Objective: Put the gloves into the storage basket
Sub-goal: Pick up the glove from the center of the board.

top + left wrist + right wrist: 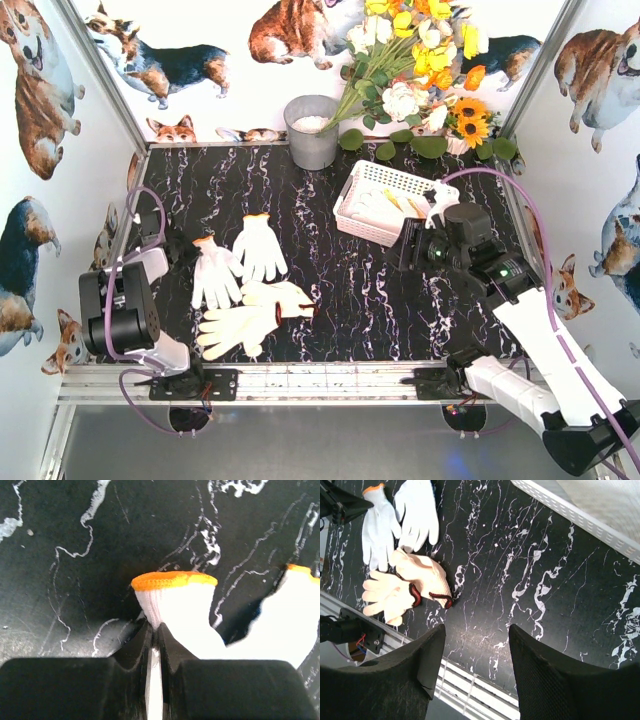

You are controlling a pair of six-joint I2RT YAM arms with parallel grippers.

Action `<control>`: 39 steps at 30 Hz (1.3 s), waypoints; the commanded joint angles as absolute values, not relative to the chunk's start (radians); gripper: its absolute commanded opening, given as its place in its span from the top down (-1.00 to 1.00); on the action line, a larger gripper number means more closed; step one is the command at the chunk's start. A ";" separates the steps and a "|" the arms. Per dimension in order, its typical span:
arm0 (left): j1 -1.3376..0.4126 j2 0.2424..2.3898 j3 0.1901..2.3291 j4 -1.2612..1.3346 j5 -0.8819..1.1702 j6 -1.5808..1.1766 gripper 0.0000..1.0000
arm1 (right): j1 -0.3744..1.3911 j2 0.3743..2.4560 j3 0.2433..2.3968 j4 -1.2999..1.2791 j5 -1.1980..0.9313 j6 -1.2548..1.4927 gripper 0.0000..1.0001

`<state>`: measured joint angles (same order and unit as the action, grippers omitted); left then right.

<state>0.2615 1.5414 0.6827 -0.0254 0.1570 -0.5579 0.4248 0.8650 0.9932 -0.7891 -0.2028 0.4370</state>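
Note:
Four gloves lie at the left of the black marble table. Two are white with orange cuffs [215,272] [260,245]. Two are cream with dark red cuffs [280,297] [235,328]. My left gripper [188,246] is low on the table, shut on the left white glove [180,610] just below its orange cuff [175,580], and its jaws [155,627] pinch white fabric. The white lattice storage basket [345,215] stands at the right back with white glove fabric inside [375,208]. My right gripper [410,245] [477,630] is open and empty above bare table beside the basket [580,517].
A grey metal bucket [312,130] stands at the back centre. A bunch of artificial flowers [420,60] hangs over the back right corner, behind the basket. An aluminium rail [300,380] marks the near edge. Walls enclose left, back and right.

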 commanded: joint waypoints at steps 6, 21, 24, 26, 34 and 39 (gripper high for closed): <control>0.253 1.322 0.695 0.005 0.311 -0.502 1.00 | 0.430 0.795 0.960 -0.746 -0.283 0.455 -0.13; -0.028 1.173 0.986 -0.175 0.573 -0.230 1.00 | 0.430 0.832 0.877 -0.506 -0.541 0.562 -0.18; -0.094 1.174 1.031 -0.205 0.599 -0.218 1.00 | 0.431 0.841 0.894 -0.505 -0.544 0.555 -0.21; -0.154 1.179 1.061 -0.231 0.617 -0.209 1.00 | 0.432 0.850 0.905 -0.500 -0.552 0.554 -0.23; -0.404 1.166 1.090 -0.242 0.521 -0.257 1.00 | 0.448 0.911 0.944 -0.487 -0.555 0.544 -0.36; -0.552 1.196 1.103 -0.215 0.510 -0.300 1.00 | 0.457 0.944 0.978 -0.474 -0.549 0.531 -0.49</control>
<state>-0.4641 1.1809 1.0714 -0.2497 0.5259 -0.2596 0.4469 0.9325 0.9020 -0.5453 -0.5385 0.5503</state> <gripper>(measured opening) 0.009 0.726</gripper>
